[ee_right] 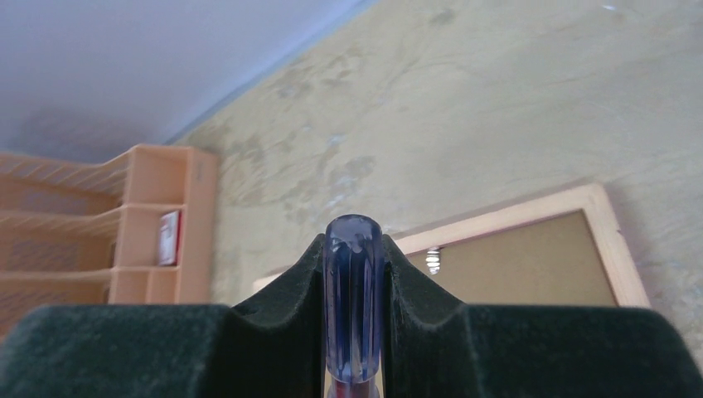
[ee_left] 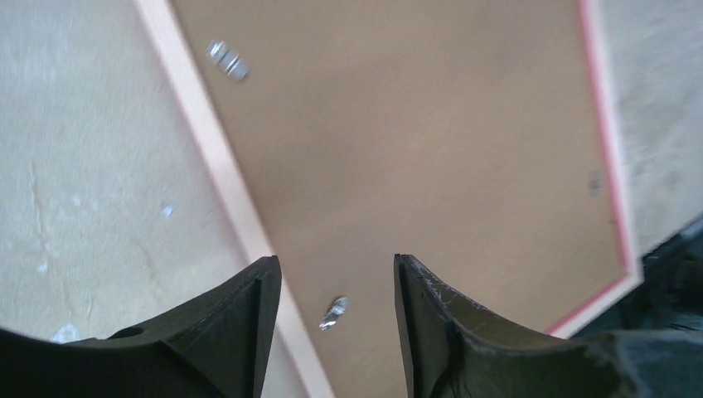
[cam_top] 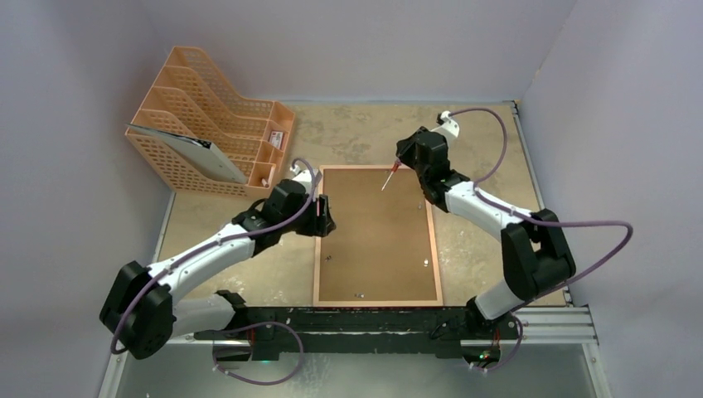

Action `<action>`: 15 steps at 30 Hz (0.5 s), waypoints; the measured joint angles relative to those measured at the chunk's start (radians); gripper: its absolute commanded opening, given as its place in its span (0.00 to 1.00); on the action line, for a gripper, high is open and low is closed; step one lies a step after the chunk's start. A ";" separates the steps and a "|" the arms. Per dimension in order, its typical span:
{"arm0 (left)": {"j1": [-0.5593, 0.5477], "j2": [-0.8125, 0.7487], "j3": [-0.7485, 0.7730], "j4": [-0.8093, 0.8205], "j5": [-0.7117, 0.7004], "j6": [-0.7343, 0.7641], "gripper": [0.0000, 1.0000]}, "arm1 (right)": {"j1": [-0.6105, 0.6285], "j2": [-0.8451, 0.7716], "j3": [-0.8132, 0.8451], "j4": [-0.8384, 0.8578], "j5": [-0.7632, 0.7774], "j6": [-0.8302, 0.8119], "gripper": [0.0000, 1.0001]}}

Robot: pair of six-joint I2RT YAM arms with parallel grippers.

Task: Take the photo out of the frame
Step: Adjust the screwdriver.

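The frame (cam_top: 436, 249) lies face down on the table, its pink rim around a brown back panel (cam_top: 377, 236) with small metal clips (cam_top: 360, 293). The photo is hidden under that panel. My left gripper (cam_top: 325, 217) hangs open over the frame's left rail (ee_left: 217, 157). In the left wrist view one clip (ee_left: 334, 313) lies between the spread fingers of that gripper (ee_left: 336, 264), below them and untouched. My right gripper (cam_top: 406, 157) is shut on a screwdriver (cam_top: 391, 174) above the frame's far end. Its blue handle (ee_right: 353, 298) stands clamped between the fingers of the right gripper (ee_right: 353, 245).
An orange mesh file rack (cam_top: 215, 124) stands at the back left, with a light grey folder (cam_top: 195, 149) in its front slot. The rack (ee_right: 149, 224) also shows in the right wrist view, left of the frame's far corner (ee_right: 514, 217). Purple walls close the table in.
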 measured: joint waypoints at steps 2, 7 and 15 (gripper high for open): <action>0.000 -0.039 0.034 0.022 0.034 0.004 0.56 | 0.000 -0.037 -0.001 -0.003 -0.050 -0.020 0.00; -0.027 -0.065 0.071 0.116 0.108 0.004 0.57 | 0.004 -0.117 -0.019 -0.039 -0.161 -0.026 0.00; -0.133 0.002 0.087 0.250 0.175 -0.005 0.60 | 0.071 -0.193 -0.068 -0.085 -0.285 -0.009 0.00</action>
